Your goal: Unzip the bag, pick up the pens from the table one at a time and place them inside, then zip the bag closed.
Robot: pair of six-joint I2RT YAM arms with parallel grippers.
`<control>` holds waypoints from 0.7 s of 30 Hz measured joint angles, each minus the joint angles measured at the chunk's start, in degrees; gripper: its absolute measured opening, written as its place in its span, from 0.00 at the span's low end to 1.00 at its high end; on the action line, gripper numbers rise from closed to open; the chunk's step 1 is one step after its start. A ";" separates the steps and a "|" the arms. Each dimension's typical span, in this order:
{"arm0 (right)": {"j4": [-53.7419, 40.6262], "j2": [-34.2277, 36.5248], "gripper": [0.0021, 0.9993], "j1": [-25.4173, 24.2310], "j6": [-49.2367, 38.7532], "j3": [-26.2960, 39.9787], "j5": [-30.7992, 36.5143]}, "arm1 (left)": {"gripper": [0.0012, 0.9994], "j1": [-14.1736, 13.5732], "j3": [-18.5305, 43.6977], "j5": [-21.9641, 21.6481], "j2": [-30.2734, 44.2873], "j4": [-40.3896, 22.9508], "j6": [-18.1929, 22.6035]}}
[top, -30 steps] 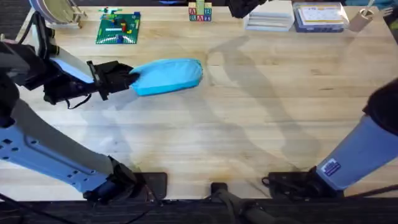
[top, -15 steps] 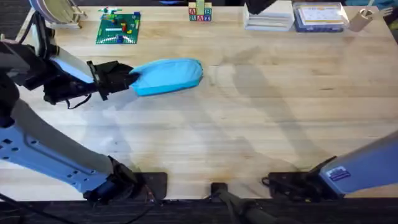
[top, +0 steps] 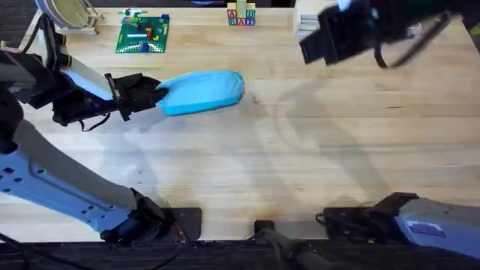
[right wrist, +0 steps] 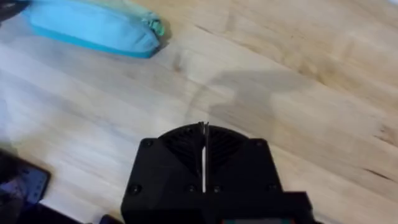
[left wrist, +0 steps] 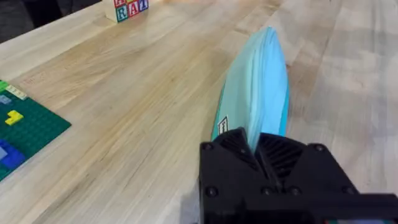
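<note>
Bag (top: 202, 91): light-blue soft pouch, lying flat on the table (top: 300, 150), toward the far left part of the top. Long axis runs roughly left to right in the overhead view.

Left gripper (top: 156, 96): black, at the bag's left end. In the left wrist view its jaws are pressed together on the near end of the bag (left wrist: 258, 93), pinching the fabric between them.

Right gripper (top: 330, 41): black, raised above the table's far right area, well apart from the bag. In the right wrist view its fingers (right wrist: 203, 146) meet with only a thin seam between them, holding nothing; the bag (right wrist: 93, 28) lies beyond.

Other items at the far edge: green brick plate (top: 142, 34), letter blocks (top: 241, 15).
</note>
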 joint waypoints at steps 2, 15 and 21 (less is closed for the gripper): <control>0.26 -2.98 0.25 0.02 0.48 -2.61 -1.64 | 0.04 0.00 0.00 0.00 0.00 0.00 0.00; 0.21 -8.00 1.00 5.17 0.59 -4.48 -4.31 | 0.04 0.00 0.00 0.00 0.00 0.00 0.00; 0.20 -8.00 1.00 5.25 0.59 -4.48 -4.31 | 0.81 0.43 0.02 0.09 0.00 0.22 0.02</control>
